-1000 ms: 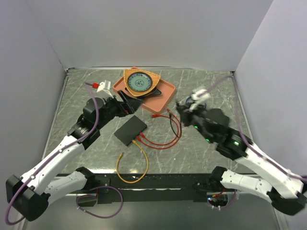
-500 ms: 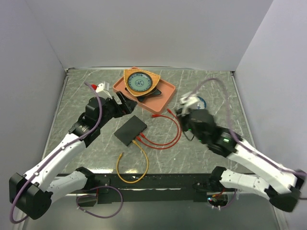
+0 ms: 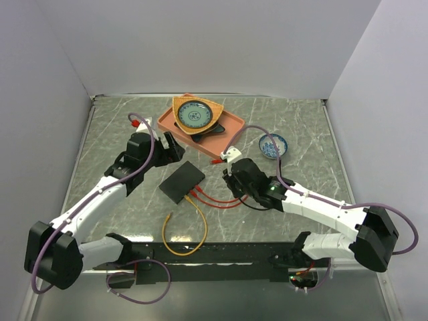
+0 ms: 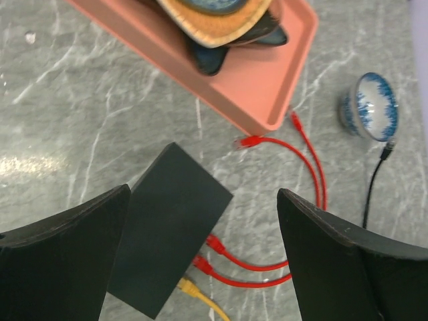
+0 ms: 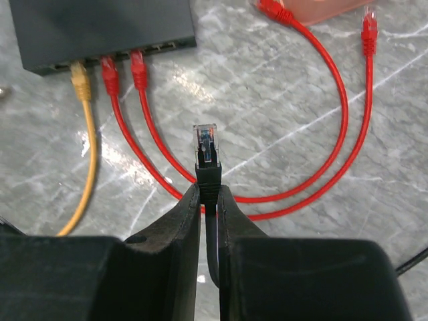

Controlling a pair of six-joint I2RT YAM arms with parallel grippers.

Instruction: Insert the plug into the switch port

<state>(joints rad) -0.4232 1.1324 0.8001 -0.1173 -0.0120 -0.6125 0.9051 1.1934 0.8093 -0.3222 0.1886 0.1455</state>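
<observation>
Top view: switch [image 3: 182,182] centre, ports on its near-right edge; left wrist: left gripper [image 4: 200,224] released, above it; right wrist: right gripper [image 5: 208,194] clenched on plug [image 5: 206,150], best squared to a free switch port [image 5: 164,45] right of the red cables [image 5: 138,72] before pushing.

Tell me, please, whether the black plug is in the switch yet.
Out. The right pincer grips the plug clear of the switch.

Tabletop [image 3: 100,127]: grey veined stone-look, faintly glossy. Switch box [image 4: 170,221]: matt black casing. Plug [image 5: 206,148]: clear glossy plastic, black boot. Tray [image 4: 254,87]: matt salmon plastic. Small bowl [image 4: 370,107]: glazed blue-white ceramic.
</observation>
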